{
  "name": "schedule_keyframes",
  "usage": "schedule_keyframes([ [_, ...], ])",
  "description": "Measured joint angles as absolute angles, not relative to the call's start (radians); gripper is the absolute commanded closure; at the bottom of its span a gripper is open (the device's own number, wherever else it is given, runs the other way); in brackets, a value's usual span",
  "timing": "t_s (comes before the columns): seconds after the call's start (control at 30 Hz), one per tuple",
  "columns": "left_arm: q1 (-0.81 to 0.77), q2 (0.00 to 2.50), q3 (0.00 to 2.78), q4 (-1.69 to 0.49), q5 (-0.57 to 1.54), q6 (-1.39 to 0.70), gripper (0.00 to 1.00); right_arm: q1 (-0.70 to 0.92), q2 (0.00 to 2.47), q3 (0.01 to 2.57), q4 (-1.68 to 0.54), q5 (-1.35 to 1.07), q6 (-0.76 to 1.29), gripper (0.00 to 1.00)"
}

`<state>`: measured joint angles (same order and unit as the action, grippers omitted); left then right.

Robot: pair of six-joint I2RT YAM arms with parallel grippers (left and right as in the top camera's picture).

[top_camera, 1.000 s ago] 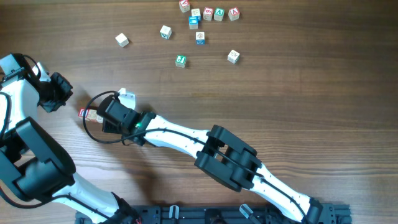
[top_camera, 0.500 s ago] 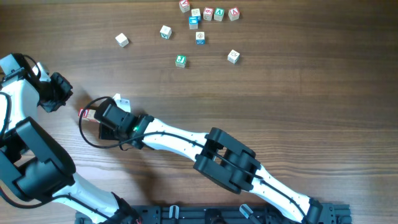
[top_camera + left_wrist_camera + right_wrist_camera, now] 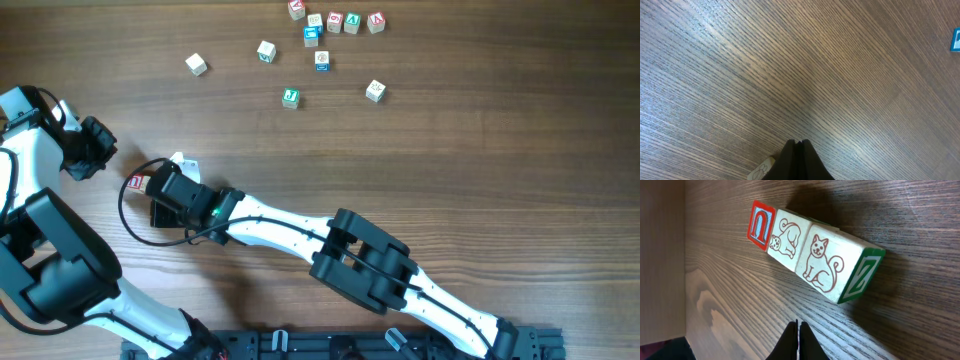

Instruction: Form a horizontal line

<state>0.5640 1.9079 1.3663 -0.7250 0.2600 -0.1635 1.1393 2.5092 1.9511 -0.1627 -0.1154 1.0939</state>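
Note:
In the right wrist view, the horizontal line (image 3: pixel 805 250) is a row of three pale cubes touching side by side: a red-letter end cube (image 3: pixel 761 226), a cat cube (image 3: pixel 787 240) and a cat cube with a green Z side (image 3: pixel 832 267). My right gripper (image 3: pixel 798 330) is shut and empty just in front of the row, apart from it. From overhead, the right gripper (image 3: pixel 158 190) covers most of the row, and only the red end cube (image 3: pixel 137 182) shows. The left gripper (image 3: pixel 798 145) is shut and empty over bare wood at the table's left side (image 3: pixel 92 150).
Loose cubes lie scattered at the back: one white (image 3: pixel 196 64), one with a blue mark (image 3: pixel 266 50), one green (image 3: pixel 290 97), one blue (image 3: pixel 322 61), one pale (image 3: pixel 375 90). Several more cluster at the far edge (image 3: pixel 335 20). A blue cube (image 3: pixel 955 40) shows at the left wrist view's right edge.
My right gripper has slid left over the row, still shut. The red end cube has stayed in place. The left arm has not moved.

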Motion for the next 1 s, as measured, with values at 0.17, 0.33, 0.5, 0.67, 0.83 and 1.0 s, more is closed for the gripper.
schedule_keyframes([
  [0.17,0.564,1.908,1.366,-0.725,0.26,-0.163,0.96,1.139,2.509,1.951,-0.159,-0.115,1.094,0.95],
  [0.33,0.564,1.908,1.366,-0.725,0.26,-0.163,0.96,1.139,2.51,1.951,-0.15,-0.115,1.095,0.95],
  [0.5,0.564,1.908,1.366,-0.725,0.26,-0.163,0.96,1.139,2.524,1.951,-0.123,-0.116,1.103,0.95],
  [0.67,0.564,1.908,1.366,-0.725,0.26,-0.163,0.96,1.139,2.536,1.951,-0.117,-0.116,1.102,0.95],
  [0.83,0.564,1.908,1.366,-0.725,0.26,-0.163,0.96,1.139,2.536,1.951,-0.118,-0.11,1.106,0.95],
  [1.0,0.564,1.908,1.366,-0.725,0.26,-0.163,0.96,1.139,2.536,1.951,-0.118,-0.101,1.114,0.95],
])
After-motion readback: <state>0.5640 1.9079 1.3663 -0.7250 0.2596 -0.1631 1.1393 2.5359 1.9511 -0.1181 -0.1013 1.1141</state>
